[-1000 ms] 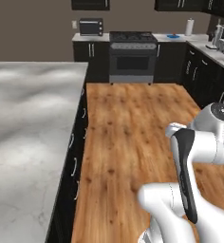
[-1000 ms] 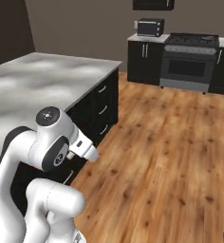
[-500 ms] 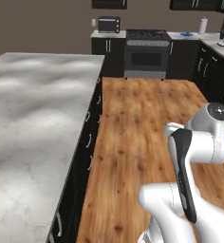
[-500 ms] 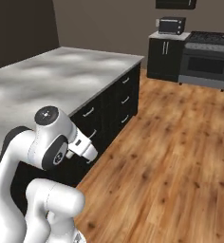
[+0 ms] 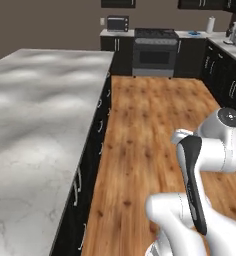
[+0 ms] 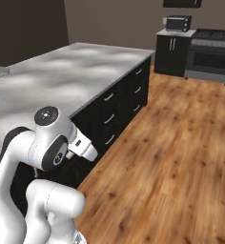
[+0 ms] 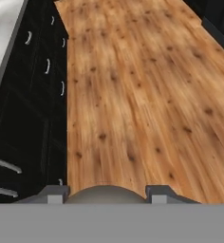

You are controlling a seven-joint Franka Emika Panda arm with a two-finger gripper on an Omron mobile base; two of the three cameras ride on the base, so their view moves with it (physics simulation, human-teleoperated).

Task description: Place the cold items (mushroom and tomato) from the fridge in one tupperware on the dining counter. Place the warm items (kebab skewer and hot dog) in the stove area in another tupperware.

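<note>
Holding a rounded grey-brown thing, probably the mushroom [image 7: 105, 195], the tool [image 7: 103, 191] has its jaws half closed around it. The dining desk [image 5: 35, 125] lies along the arm's left side, so the mushroom must go leftward.

The pincer [image 7: 105, 193] grips a rounded grey-brown thing [image 7: 104, 194], mostly cut off below, unidentifiable.
</note>
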